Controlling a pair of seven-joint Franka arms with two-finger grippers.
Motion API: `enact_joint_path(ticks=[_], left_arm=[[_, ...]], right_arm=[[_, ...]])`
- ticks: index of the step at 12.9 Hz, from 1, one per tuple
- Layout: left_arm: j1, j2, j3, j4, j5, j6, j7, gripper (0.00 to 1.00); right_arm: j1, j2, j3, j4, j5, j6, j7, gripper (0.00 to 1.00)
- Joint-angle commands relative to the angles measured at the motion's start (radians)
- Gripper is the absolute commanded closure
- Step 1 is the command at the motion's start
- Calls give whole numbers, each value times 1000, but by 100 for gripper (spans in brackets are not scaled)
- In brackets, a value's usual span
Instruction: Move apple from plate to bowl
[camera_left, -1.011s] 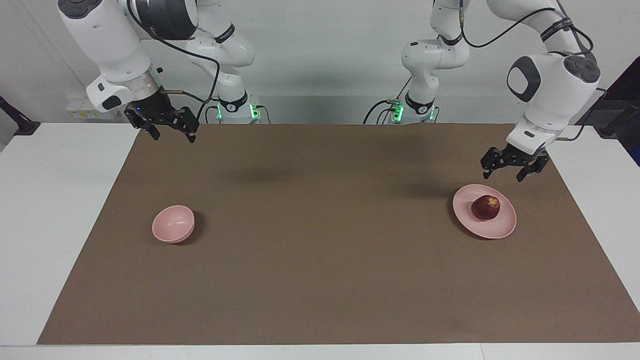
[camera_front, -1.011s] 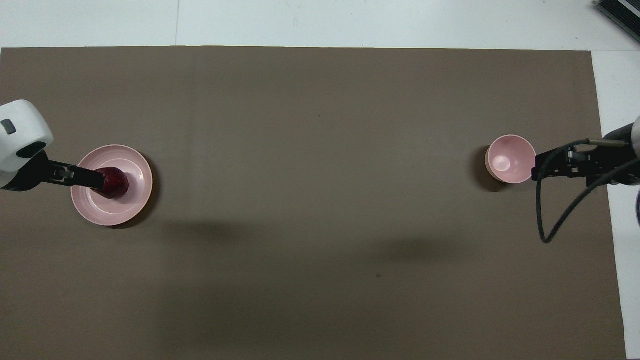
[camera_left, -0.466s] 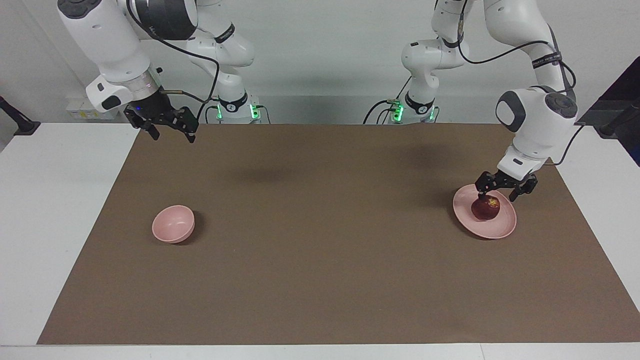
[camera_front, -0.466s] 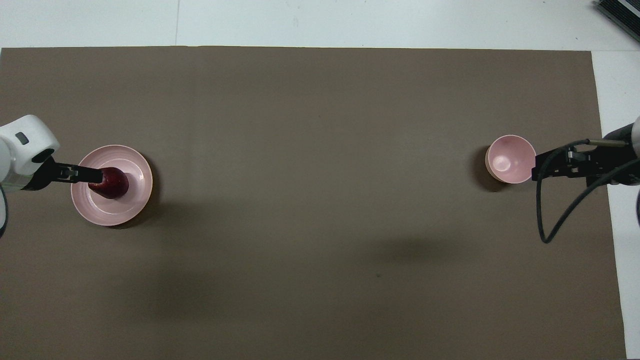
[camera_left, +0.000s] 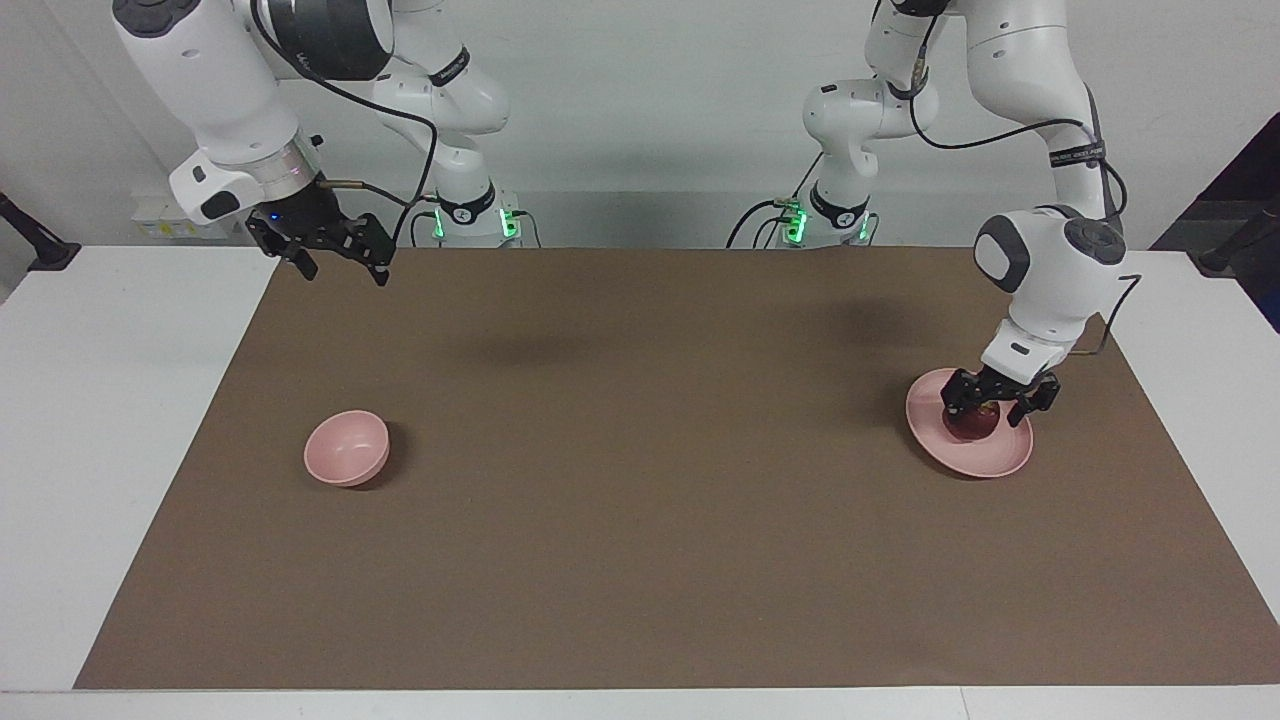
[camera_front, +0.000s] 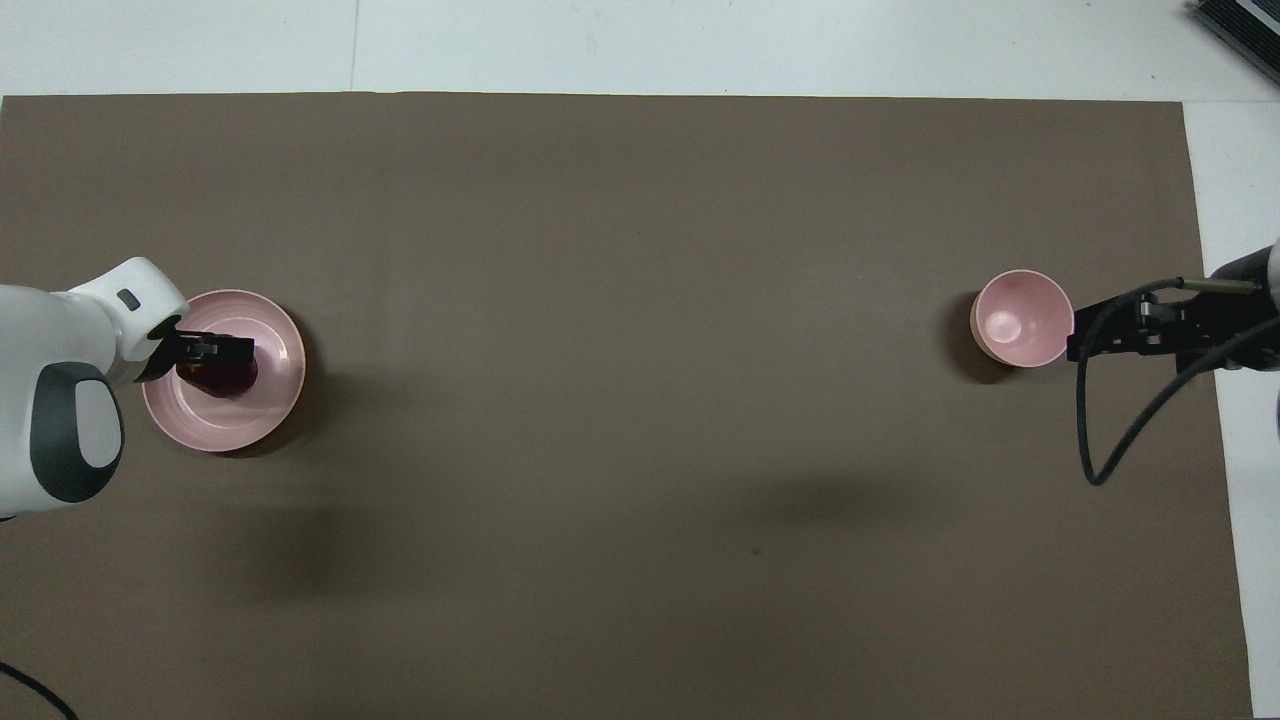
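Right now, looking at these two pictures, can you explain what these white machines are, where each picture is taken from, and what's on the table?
They are two robot arms, each ending in a two-finger gripper. One picture is taken from across the table, facing the robots; the other looks down from above their own end.

On the brown mat lie a pink plate with a dark red apple on it, toward the left arm's end, and a small pink bowl toward the right arm's end.

The left gripper is down at the apple with its fingers open on either side of it; the apple is not lifted yet. The right gripper waits open in the air at the mat's edge. Nothing is held.
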Motion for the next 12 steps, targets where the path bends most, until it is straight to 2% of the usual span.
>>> enact_joint_path(ticks=[1,2,4,6,7,9,10,12], left_arm=[[9,-25,-4,-49,-26,24,4,16],[9,-31,-4,-60,-26,18,4,30],[10,-40,-4,-73,-26,8,10,53],[12,-42,1,-71,-26,-24,19,83],[12,-43,2,-63,-26,-38,18,89],[9,-42,1,-45,-26,-46,4,90],[4,-43,-1,-27,-26,-57,1,96],[-5,-57,-4,35,-26,-144,-1,100]], right_arm=[[-4,0,15,5,10,-46,97,0],[-3,0,20,7,12,-53,134,0],[-3,12,19,-1,67,-54,148,0],[-1,14,22,-1,72,-57,159,0],[-1,14,22,-1,79,-68,164,0],[-1,28,22,-1,122,-91,202,0],[0,28,23,-1,122,-91,223,0],[17,28,25,-1,135,-111,282,0]])
